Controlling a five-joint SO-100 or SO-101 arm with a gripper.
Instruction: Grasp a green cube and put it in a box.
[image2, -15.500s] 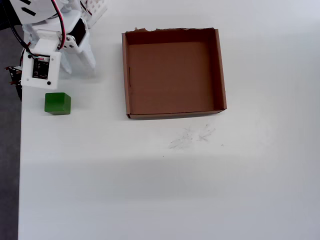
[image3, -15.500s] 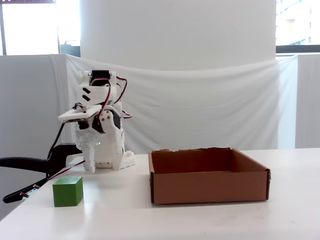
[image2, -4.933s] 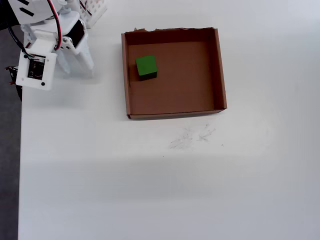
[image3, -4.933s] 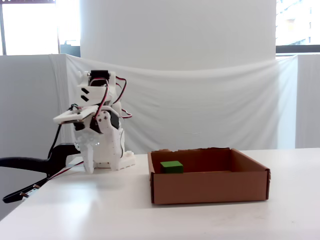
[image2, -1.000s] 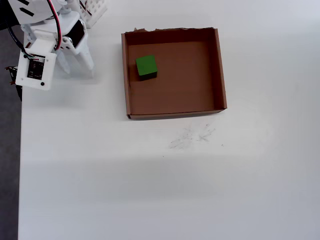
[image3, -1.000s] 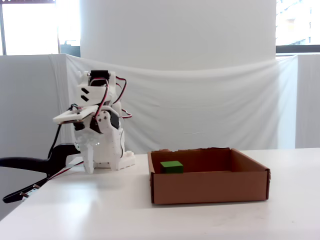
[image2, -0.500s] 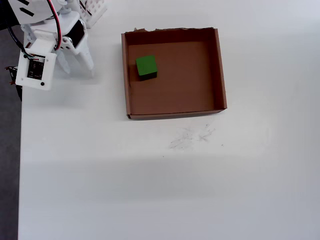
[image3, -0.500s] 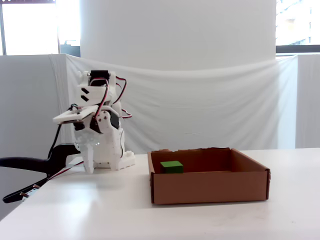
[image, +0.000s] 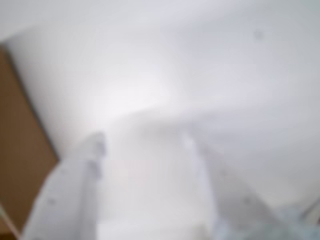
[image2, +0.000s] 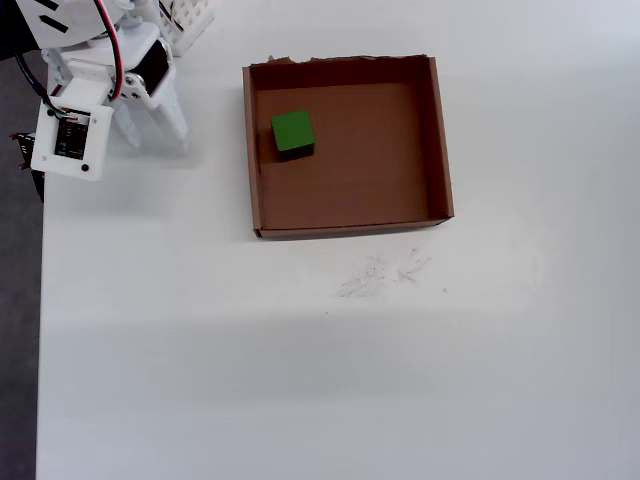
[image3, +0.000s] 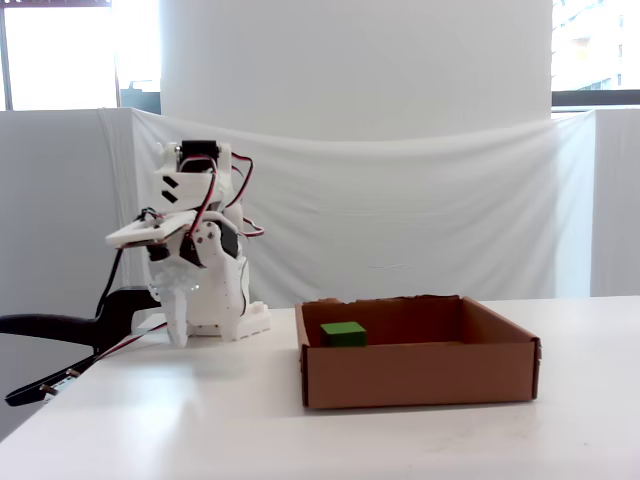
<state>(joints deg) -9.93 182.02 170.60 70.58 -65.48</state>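
We see the cube (image2: 293, 131) now inside the box (image2: 441, 140), near its left wall, no longer on the table. Our gripper (image2: 150, 128) rests left of the box, fingers apart, empty. The task looks done.

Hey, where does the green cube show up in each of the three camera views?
Wrist view: not in it; only blurred fingers, white table and a brown strip at left.
Overhead view: the green cube sits in the box's upper-left part, near the left wall.
Fixed view: the cube peeks over the front wall at left.
Shared landmark: the box.
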